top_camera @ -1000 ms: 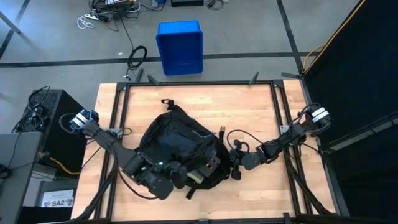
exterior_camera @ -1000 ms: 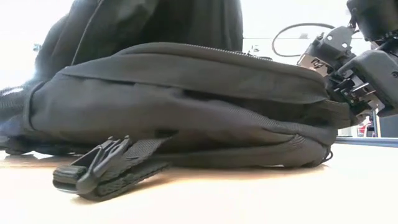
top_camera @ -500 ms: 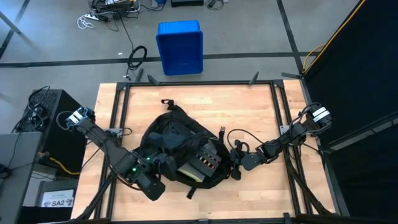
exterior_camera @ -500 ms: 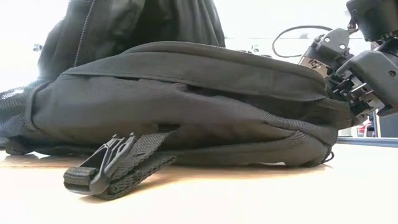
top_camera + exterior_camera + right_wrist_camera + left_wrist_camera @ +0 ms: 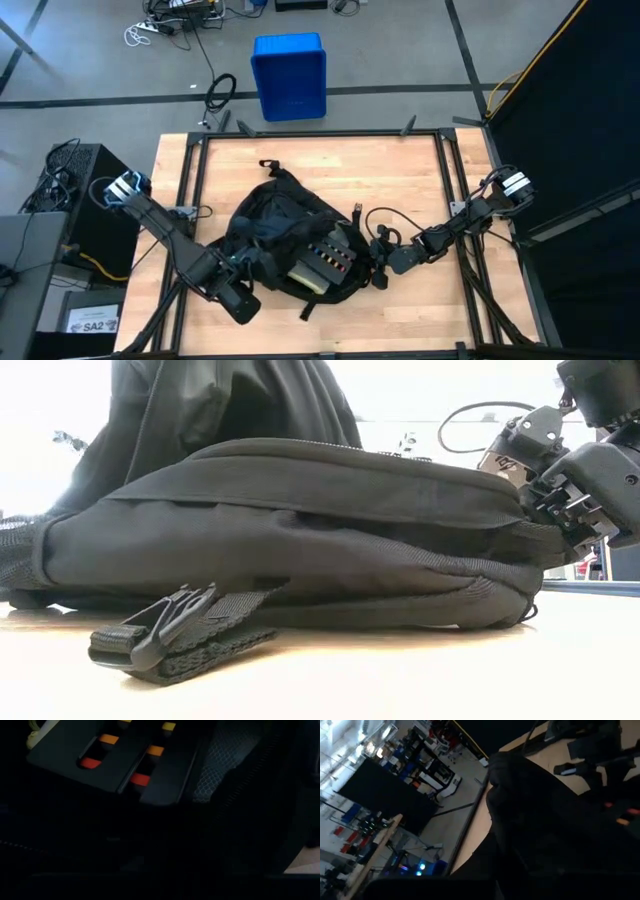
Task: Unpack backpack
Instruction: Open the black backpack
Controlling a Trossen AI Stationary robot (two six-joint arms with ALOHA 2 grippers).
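While lying flat, backpack [image 5: 285,245] runs diagonally across table [image 5: 400,190].

Grey concrete floor [image 5: 400,50] crossed by dark lines, a blue plastic bin [image 5: 289,75] standing beyond the wooden table [image 5: 400,175] (cables [image 5: 170,22] coil farther back); black curtain [image 5: 570,110] at right, bright daylight behind

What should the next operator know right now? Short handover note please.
Left gripper: shut on the backpack flap at its left side, holding it open.
Right gripper: at the backpack's right edge, apparently pinching fabric there.
Backpack lies mid-table, opened; a dark tray with orange and red slots and a pale yellow item show inside.
Done: bag opened. Left: nothing lies out on the table yet; contents still to remove.
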